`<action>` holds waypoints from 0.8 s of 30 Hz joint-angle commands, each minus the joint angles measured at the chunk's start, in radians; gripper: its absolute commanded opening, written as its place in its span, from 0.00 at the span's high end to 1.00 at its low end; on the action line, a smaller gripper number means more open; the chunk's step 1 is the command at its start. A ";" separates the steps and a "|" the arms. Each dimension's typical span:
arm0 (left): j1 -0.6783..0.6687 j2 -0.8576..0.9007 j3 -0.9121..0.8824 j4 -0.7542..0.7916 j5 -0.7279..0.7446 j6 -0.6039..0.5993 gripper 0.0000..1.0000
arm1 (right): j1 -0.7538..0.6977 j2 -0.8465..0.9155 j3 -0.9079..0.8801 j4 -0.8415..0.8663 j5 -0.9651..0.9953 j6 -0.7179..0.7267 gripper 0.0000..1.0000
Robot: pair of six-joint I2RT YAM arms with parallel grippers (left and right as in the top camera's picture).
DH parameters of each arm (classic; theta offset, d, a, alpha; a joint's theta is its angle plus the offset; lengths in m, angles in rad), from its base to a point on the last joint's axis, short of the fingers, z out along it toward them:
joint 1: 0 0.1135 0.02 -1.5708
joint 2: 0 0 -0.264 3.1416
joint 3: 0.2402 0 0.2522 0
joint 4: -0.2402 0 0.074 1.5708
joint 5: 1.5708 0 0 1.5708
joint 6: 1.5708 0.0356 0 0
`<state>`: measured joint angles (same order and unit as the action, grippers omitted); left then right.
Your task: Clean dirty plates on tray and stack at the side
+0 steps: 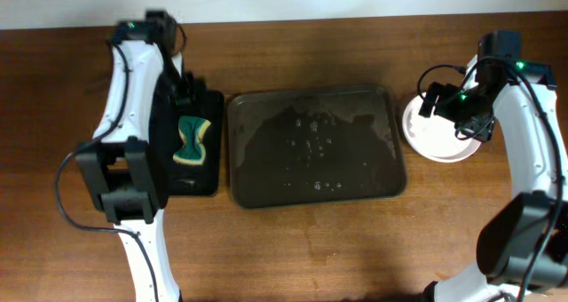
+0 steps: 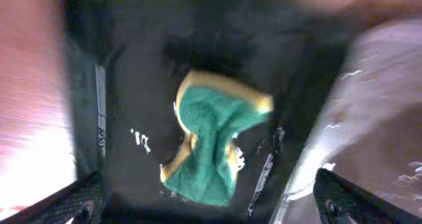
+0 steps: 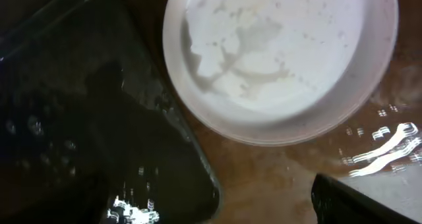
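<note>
The dark brown tray (image 1: 311, 147) lies wet in the middle of the table with no plates on it. White plates (image 1: 428, 139) sit stacked on the wood just right of it; I cannot tell how many. The top plate (image 3: 277, 59) shows faint grey watery smears. My right gripper (image 1: 454, 115) hovers over the stack, open and empty; only its right finger shows in the right wrist view (image 3: 217, 214). My left gripper (image 1: 186, 93) is open and empty above a green and yellow sponge (image 1: 193, 140), also in the left wrist view (image 2: 214, 141).
The sponge lies crumpled in a smaller black tray (image 1: 209, 173) left of the brown tray, also in the left wrist view (image 2: 119, 118). The brown tray's corner (image 3: 79, 118) lies close to the plates. Bare wood tabletop (image 1: 337, 249) runs along the front.
</note>
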<state>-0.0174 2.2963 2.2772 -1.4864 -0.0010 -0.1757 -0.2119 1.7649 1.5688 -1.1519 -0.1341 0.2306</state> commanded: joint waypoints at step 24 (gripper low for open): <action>-0.002 -0.159 0.327 -0.019 -0.003 0.006 0.01 | 0.142 -0.842 -0.314 0.249 -0.034 -0.261 0.01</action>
<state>-0.0174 2.1273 2.6057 -1.5078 -0.0002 -0.1757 -0.1070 1.0458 1.3952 -1.0328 -0.1745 0.0353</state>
